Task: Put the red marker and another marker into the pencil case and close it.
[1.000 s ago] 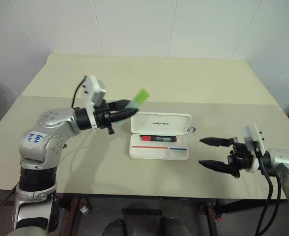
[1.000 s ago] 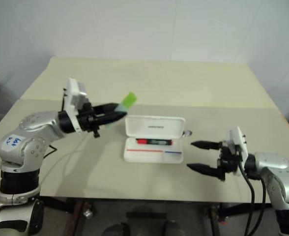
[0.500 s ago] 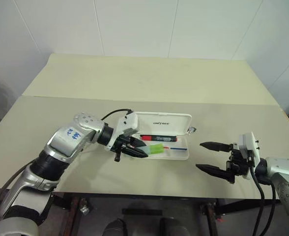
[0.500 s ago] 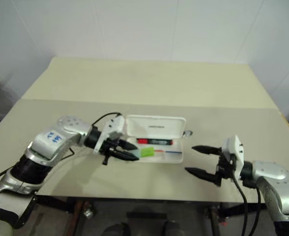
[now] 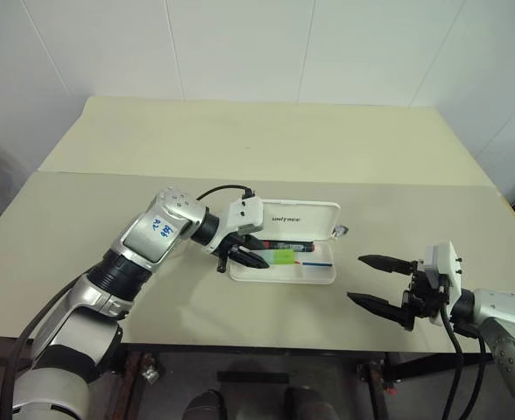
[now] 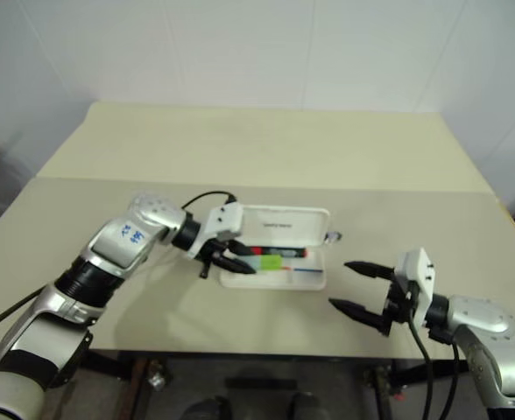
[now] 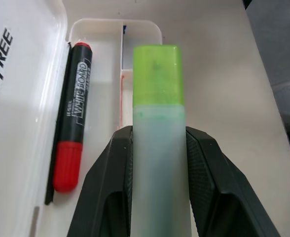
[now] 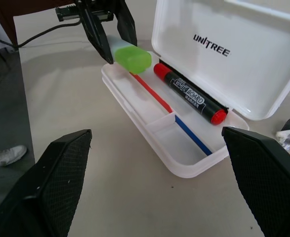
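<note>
right pincer (image 5: 378, 281) hangs spread wide over the worktop (image 5: 266, 140) near the front edge. beyond, left pincer (image 5: 250, 257) grips the green highlighter (image 5: 282, 256) above the open pencil case (image 5: 324, 273), beside the red marker (image 5: 285, 247) lying inside.

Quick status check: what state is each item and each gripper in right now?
pencil case: open, lid raised.
red marker: lying in the case tray by the hinge.
green highlighter: held over the tray, not released.
left gripper: shut on the green highlighter.
right gripper: open, holding nothing, beside the case.
</note>
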